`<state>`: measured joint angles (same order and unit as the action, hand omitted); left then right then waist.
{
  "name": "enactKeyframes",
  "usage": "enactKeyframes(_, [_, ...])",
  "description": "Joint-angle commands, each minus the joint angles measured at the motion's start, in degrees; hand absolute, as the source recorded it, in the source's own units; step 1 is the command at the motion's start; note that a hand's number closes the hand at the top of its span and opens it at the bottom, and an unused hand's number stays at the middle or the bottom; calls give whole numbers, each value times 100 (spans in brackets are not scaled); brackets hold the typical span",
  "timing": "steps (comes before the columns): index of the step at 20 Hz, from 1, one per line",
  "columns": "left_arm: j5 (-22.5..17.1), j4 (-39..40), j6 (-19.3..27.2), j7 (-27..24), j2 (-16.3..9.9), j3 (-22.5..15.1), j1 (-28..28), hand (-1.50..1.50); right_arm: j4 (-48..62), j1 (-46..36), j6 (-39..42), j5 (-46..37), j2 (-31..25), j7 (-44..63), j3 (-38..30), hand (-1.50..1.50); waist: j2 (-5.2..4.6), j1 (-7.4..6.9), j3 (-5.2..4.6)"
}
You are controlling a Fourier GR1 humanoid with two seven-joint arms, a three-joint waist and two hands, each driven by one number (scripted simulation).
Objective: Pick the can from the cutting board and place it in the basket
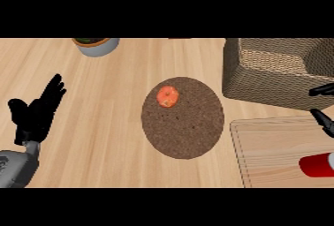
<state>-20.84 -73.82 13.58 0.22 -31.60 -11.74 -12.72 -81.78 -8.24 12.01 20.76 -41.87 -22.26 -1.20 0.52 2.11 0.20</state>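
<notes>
The red can [317, 165] stands upright on the cutting board [274, 150] at the lower right, with the woven basket [274, 70] just beyond the board. The right hand [322, 119] shows only as dark fingers at the right edge above the can; whether it grips cannot be told. The left hand [36, 112] rests open at the left, fingers up, over the bench [98, 110].

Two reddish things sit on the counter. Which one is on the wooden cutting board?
The red can, standing on the cutting board at the view's lower right. The other, an orange-red fruit, rests on the dark round mat in the middle.
</notes>
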Motion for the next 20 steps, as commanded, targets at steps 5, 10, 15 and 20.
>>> enactKeyframes(5, [-226, -288, -90, 578, 72, 137, 98, 0, -1300, 901, -1864, -1660, 760, -864, 174, -150, -19, -139, -22])
enactKeyframes(10, [-261, -523, -284, 543, 23, 216, 390, 0, -2870, 827, -1614, -1211, -155, 2085, -168, -150, -4, -173, -37])
enactKeyframes(15, [-257, -379, -153, 820, 77, 244, 20, 0, -2940, 1080, -1053, -1632, -1628, 3440, -581, -150, -8, -11, -61])
enactKeyframes(20, [-145, -351, -144, 629, 140, 200, 179, 0, -2651, 917, -547, -1820, -2850, 4856, -1345, -150, -22, -72, -54])
